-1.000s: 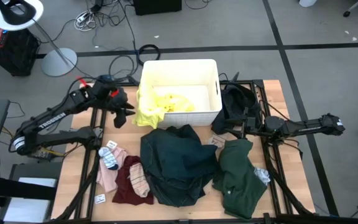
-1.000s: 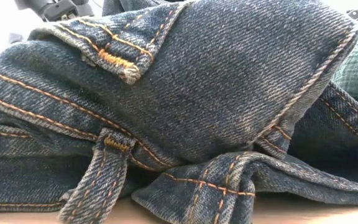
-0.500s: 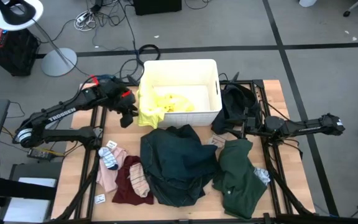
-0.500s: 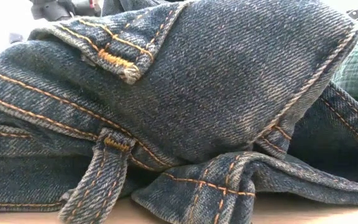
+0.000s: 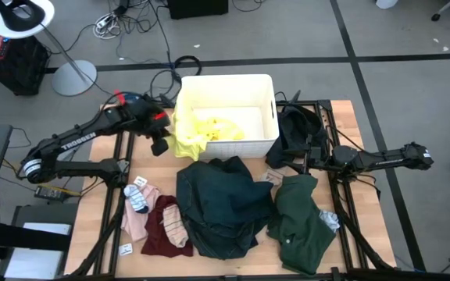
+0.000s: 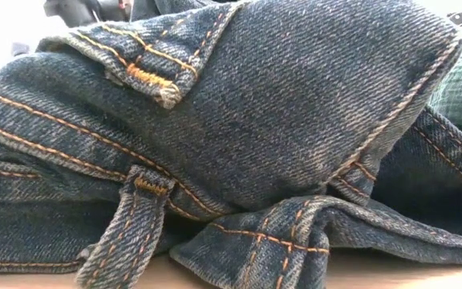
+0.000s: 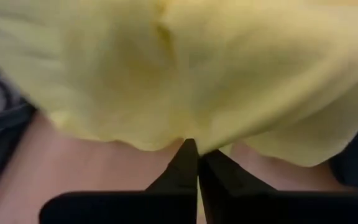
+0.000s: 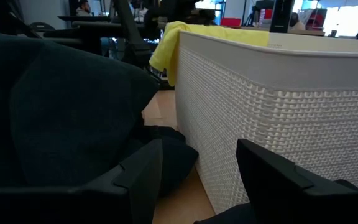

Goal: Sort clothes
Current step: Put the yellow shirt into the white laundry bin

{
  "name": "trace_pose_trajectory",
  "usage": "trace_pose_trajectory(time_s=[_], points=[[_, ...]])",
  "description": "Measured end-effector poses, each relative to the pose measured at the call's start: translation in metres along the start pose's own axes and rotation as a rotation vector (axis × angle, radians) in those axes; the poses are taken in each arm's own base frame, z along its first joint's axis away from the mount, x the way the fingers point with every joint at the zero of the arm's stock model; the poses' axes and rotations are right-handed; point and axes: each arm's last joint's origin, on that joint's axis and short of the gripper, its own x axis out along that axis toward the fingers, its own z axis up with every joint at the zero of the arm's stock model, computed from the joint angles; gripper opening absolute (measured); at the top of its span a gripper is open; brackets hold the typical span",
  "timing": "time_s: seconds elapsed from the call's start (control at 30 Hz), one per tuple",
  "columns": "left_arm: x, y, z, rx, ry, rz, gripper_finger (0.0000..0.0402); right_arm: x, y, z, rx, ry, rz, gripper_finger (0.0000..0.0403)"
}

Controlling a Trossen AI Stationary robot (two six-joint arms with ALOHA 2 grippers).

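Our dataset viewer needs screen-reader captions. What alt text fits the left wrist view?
Left gripper, fingers shut together, at the hanging edge of the yellow garment, which fills most of the view above a bare strip of table.

— Classification of premises?

— Robotics lab or open-plan workroom. Grey carpet-tile floor (image 5: 412, 47) with loose cables (image 5: 131, 19) trailing across it, a round-topped pedestal beside the rig, and a wooden desk (image 5: 342, 109) on a black metal frame carrying two arms.

— Supporting evidence?

— The right wrist view shows office chairs (image 8: 36, 28) and seated people (image 8: 82, 7) at lit workstations behind.
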Motion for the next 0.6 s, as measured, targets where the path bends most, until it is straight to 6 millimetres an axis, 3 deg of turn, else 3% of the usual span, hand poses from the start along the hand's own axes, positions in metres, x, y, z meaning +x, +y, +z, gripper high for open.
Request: trace_pose_trajectory(time_s=[0.23,0.47,0.6], points=[[-0.055,0.004,0.034,0.052,-0.146,0.104,0.0002,0.0,0.0,0.0,0.0,0.0,0.0,0.0207],[-0.119,0.007,0.07,0.069,-0.448,0.186,0.0001,0.0,0.0,0.0,0.0,0.0,0.0,0.0207],[-0.139,0.008,0.089,0.011,-0.644,0.18,0.0001,0.0,0.0,0.0,0.0,0.0,0.0,0.0207]])
